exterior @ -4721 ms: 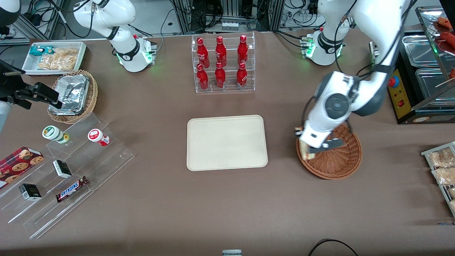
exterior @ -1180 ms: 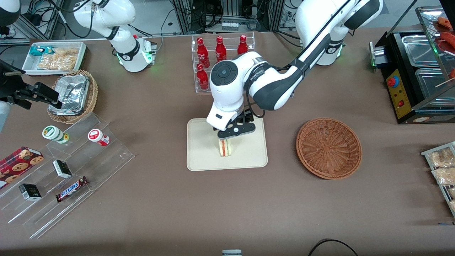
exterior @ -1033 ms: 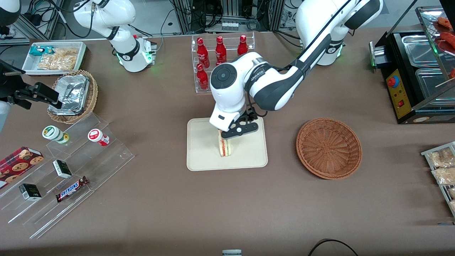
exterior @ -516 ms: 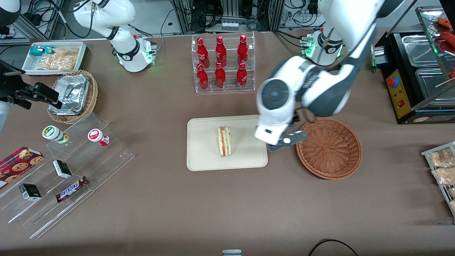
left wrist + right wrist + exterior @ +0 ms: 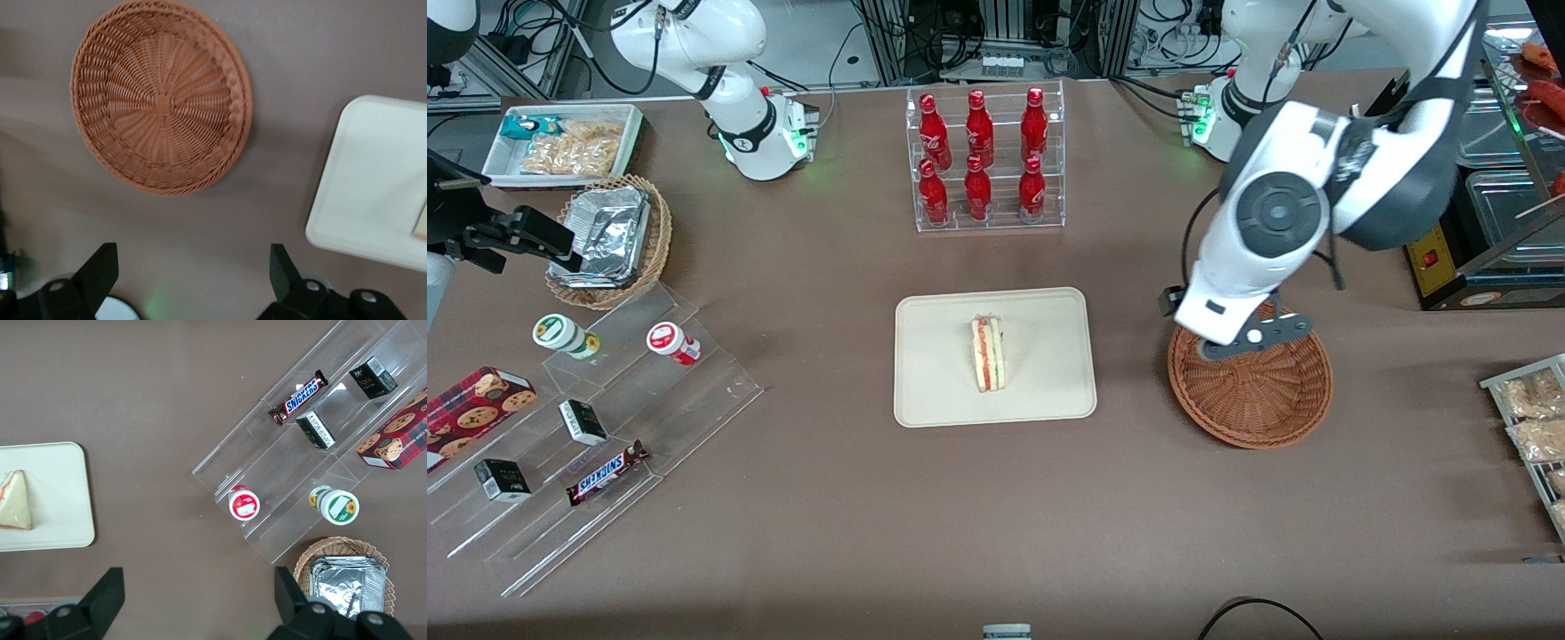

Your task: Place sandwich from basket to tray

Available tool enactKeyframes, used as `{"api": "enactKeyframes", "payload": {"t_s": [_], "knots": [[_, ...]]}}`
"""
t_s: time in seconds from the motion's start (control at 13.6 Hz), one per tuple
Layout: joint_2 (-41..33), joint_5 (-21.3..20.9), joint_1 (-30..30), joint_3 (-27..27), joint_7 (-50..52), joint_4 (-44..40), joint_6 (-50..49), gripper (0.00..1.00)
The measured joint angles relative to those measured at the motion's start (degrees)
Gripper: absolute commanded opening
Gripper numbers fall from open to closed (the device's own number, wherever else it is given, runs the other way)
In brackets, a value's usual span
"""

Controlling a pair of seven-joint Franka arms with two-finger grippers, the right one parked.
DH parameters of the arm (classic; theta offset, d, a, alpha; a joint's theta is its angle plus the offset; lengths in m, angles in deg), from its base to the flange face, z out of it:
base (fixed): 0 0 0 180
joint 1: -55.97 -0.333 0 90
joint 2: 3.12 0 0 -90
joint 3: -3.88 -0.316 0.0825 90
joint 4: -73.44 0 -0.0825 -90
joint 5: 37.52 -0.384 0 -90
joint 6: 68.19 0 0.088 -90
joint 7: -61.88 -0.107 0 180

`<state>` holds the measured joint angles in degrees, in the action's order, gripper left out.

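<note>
The sandwich (image 5: 988,354) (image 5: 15,500) stands on its edge in the middle of the cream tray (image 5: 943,364) (image 5: 380,180) (image 5: 60,493), its red and green filling facing up. The reddish-brown wicker basket (image 5: 1263,400) (image 5: 160,103) holds nothing and sits beside the tray toward the working arm's end. My gripper (image 5: 1249,338) (image 5: 193,273) hangs high over the basket's rim, well apart from the sandwich. It is open, its black fingers (image 5: 100,270) spread wide with only tablecloth between them. A corner of the sandwich (image 5: 421,230) shows in the left wrist view.
A clear rack of red bottles (image 5: 983,160) stands farther from the camera than the tray. An acrylic stepped stand (image 5: 605,418) with snacks, a tan basket with foil (image 5: 609,240) and a white bin (image 5: 565,142) lie toward the parked arm's end. A black food warmer (image 5: 1476,204) stands beside the basket.
My gripper let go of the sandwich on the tray, rose and swung sideways to above the basket. The sandwich stays standing where it was set down.
</note>
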<state>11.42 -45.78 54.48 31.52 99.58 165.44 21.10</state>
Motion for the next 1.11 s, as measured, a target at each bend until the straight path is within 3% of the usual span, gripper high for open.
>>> {"api": "enactKeyframes", "payload": {"t_s": [0.3, 0.59, 1.11], "knots": [[-5.1, 5.4, -1.6, -7.8, -17.2, 0.2, -7.2, 1.00], [-10.2, 6.0, -1.9, -15.6, -31.5, 0.2, -11.4, 1.00], [-13.7, 6.0, -1.9, -20.4, -37.2, -1.7, -11.4, 1.00]]}}
